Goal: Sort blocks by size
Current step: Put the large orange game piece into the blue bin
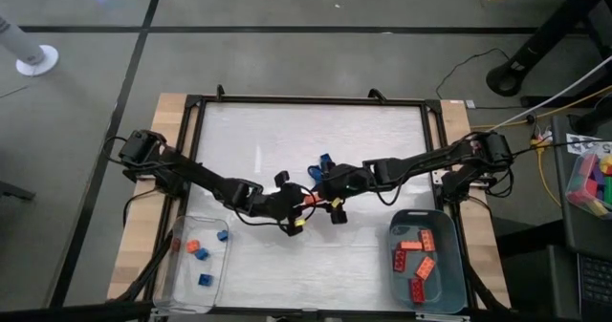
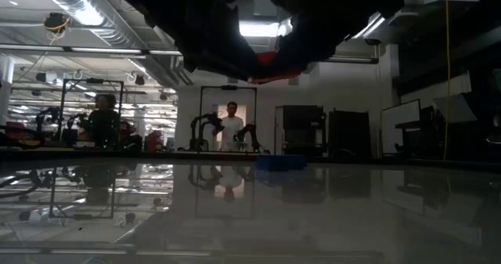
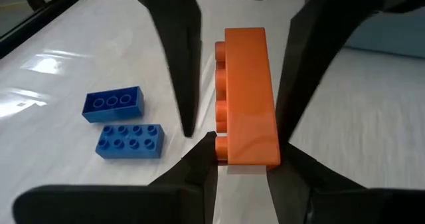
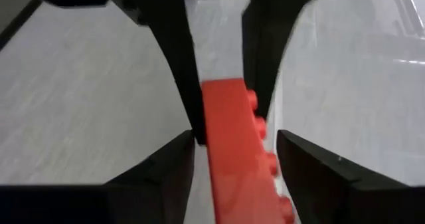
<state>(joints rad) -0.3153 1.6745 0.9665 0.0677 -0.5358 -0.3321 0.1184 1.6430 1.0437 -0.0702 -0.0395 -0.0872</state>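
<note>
A long orange block (image 1: 311, 200) hangs above the middle of the table, between my two grippers. My left gripper (image 3: 242, 159) comes from the table's left and is shut on one end of it. My right gripper (image 4: 236, 144) comes from the right and stands open, one finger on each side of the block's other end (image 3: 244, 44). Two blue blocks (image 3: 113, 104) (image 3: 129, 141) lie flat on the table just beyond, one studs up, the other with its hollow underside showing. In the low view the orange block (image 2: 274, 70) shows under the dark grippers, well above the tabletop. My left gripper pinches the orange block's near end (image 3: 247, 151) between its two fingers, one on the studded face and one on the flat underside. The fingers come from the table's left, slanting down, and lie along the block. The block is lifted clear, studs turned sideways.
A clear tray (image 1: 167, 284) at the near left holds a few short orange and blue blocks. A grey-blue tray (image 1: 461, 265) at the near right holds several long orange and red blocks. A black frame (image 1: 306, 100) borders the white tabletop.
</note>
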